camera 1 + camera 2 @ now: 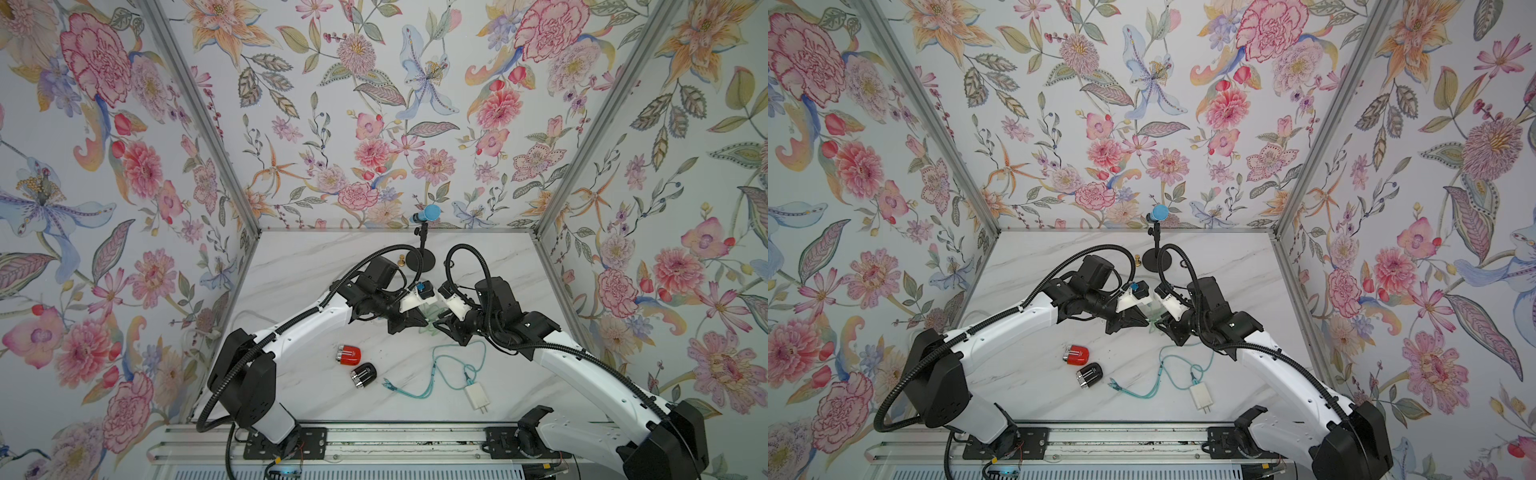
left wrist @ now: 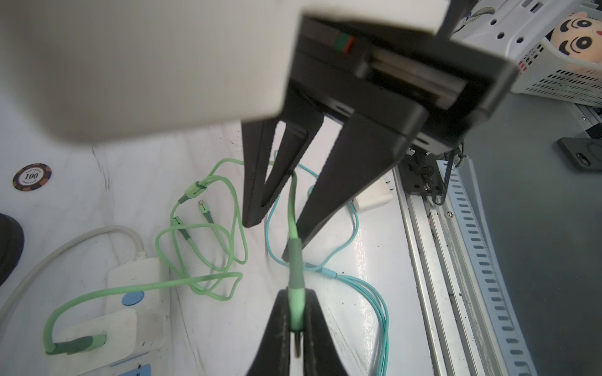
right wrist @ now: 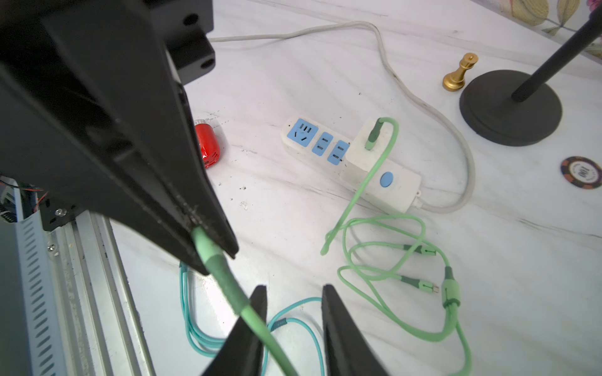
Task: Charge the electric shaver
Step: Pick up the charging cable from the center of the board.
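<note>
Between the spread right fingers [image 3: 329,302] runs the green cable [image 2: 293,208], its plug [image 2: 295,306] pinched by the left fingers [image 3: 224,244], likely for a handover, while the red shaver [image 1: 348,354] and the black shaver [image 1: 363,374] lie on the counter [image 1: 316,257], well apart from both.
</note>
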Motion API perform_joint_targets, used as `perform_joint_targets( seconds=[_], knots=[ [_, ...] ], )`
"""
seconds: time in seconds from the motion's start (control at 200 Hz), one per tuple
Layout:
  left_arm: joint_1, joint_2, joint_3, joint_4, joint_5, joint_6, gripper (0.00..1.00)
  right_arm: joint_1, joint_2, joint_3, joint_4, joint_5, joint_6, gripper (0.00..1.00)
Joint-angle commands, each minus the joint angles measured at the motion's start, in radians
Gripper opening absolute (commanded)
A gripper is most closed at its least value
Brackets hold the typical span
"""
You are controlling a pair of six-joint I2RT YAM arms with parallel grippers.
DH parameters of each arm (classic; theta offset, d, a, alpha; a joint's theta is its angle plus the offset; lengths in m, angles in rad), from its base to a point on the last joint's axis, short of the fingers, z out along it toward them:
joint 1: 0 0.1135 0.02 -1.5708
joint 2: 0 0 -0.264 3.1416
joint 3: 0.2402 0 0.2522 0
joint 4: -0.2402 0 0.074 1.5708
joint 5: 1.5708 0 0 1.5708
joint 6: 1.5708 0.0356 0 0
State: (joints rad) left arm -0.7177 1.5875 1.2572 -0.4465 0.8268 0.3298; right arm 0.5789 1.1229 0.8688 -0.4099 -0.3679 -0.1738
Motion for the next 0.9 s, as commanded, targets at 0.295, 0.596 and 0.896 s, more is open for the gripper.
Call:
perform_joint_targets(
  seconds=[0.295, 0.596, 0.896],
  knots=[
    [0.065, -0.077, -0.071, 0.131, -0.017, -0.076, 0.26, 0.006, -0.072, -0.051, 0.048, 0.001, 0.043, 0.04],
    [0.128, -0.142, -0.227, 0.507, 0.069, -0.289, 0.37, 0.006, -0.084, -0.05, 0.072, -0.002, 0.063, 0.03],
    [0.129, -0.117, -0.315, 0.773, 0.19, -0.495, 0.41, 0.024, -0.072, -0.026, 0.102, -0.006, 0.064, 0.04]
  ],
)
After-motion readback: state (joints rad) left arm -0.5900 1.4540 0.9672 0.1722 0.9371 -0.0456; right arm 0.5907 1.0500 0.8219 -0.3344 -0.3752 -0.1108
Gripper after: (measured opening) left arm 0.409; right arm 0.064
